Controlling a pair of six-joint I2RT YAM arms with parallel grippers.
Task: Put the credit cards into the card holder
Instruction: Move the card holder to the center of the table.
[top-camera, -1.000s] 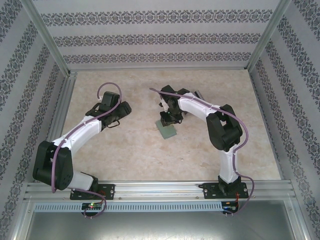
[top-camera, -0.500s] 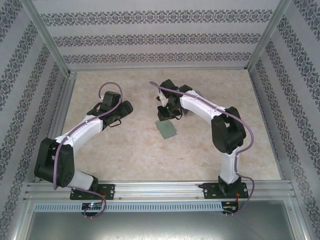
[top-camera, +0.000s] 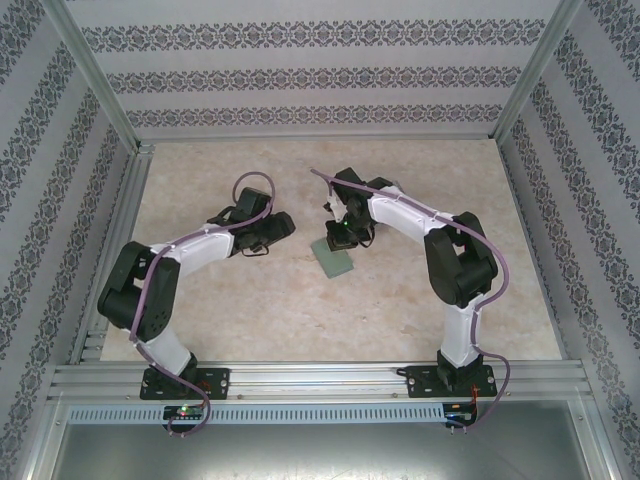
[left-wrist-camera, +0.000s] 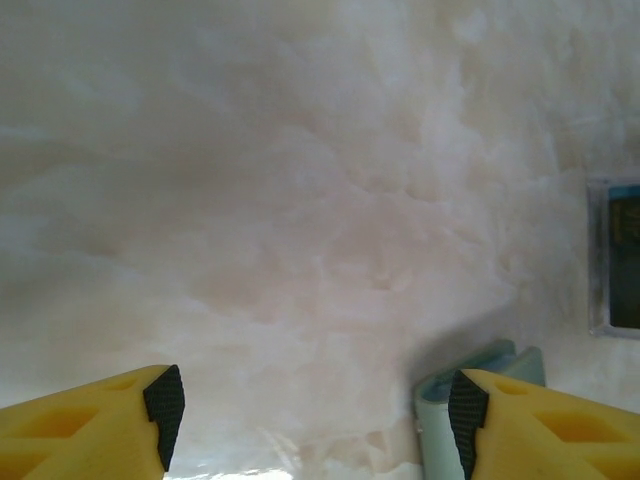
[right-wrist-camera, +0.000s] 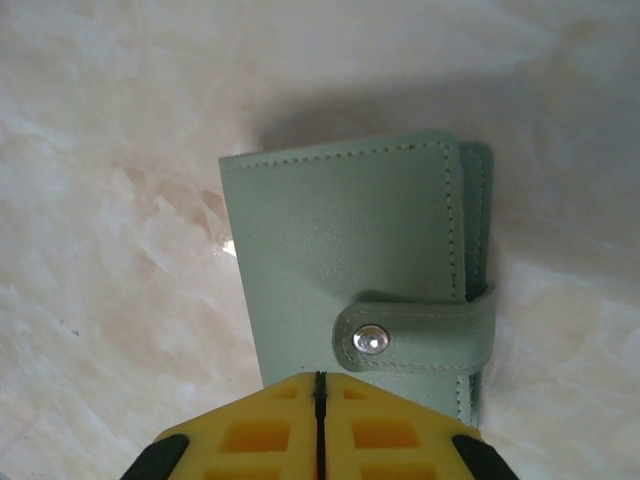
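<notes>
Your right gripper (right-wrist-camera: 318, 390) sits clenched, empty, at the snapped-shut card holder (right-wrist-camera: 350, 250). Pressing could skid it. Your left gripper (left-wrist-camera: 315, 410) is released, holding nothing.

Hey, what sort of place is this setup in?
Probably a robot test cell rather than a home: an aluminium frame encloses a marble-look table, with patterned wall panels around it.

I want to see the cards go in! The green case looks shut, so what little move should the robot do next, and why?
Probably the open left gripper should slide onto the edge of the card holder to steady it. The holder is folded shut with its strap snapped down, and the right gripper is shut at its near edge, so it likely needs opening first.
</notes>
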